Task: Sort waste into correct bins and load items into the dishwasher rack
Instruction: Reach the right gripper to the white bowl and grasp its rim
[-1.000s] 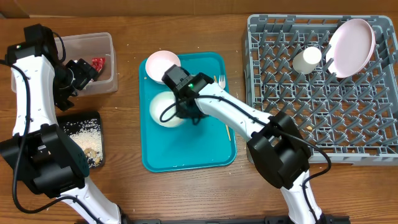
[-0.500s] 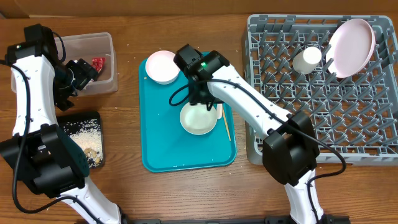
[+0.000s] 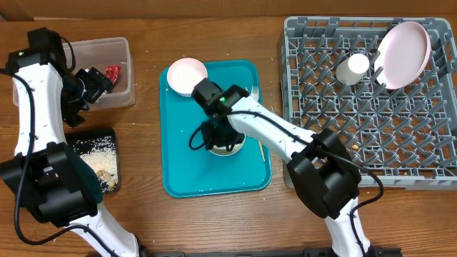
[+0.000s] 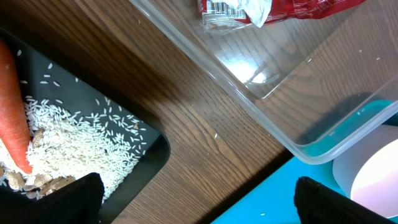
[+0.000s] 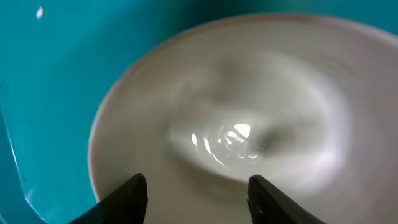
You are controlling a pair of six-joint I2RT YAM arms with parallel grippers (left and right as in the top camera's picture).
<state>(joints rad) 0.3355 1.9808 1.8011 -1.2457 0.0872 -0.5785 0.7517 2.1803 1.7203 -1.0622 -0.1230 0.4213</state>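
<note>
The big grey rack (image 3: 371, 143) is on the right. The large plate (image 3: 403, 44) stands in its far corner, and the cup (image 3: 352, 68) is just beside the plate. Those two are done.

The teal tray (image 3: 182, 171) is in the middle. One bowl (image 3: 186, 75) sits at its top left corner. The other bowl (image 5: 249, 93) is lower down, near the middle. Compared with a second ago, this bowl is further to the right on the tray. The right arm is back over it after swinging up and away.

The right claw (image 5: 196, 193) hangs just over the inside of that bowl. Its two fingers are apart and pinch nothing. So I think the bowl got pushed, not picked up. It needs a grab on its edge before it can go to the rack.

The clear tub (image 3: 107, 50) and the black tray (image 3: 113, 135) are on the left. The left claw (image 4: 199, 196) waits there in the same spot, fingers wide apart and empty.

The fork (image 3: 253, 93) and the thin stick (image 3: 260, 150) lie by the teal tray's right edge. The carrot (image 4: 12, 106) and the rice (image 4: 81, 143) are in the black tray. The red wrapper (image 3: 112, 71) is in the clear tub.
</note>
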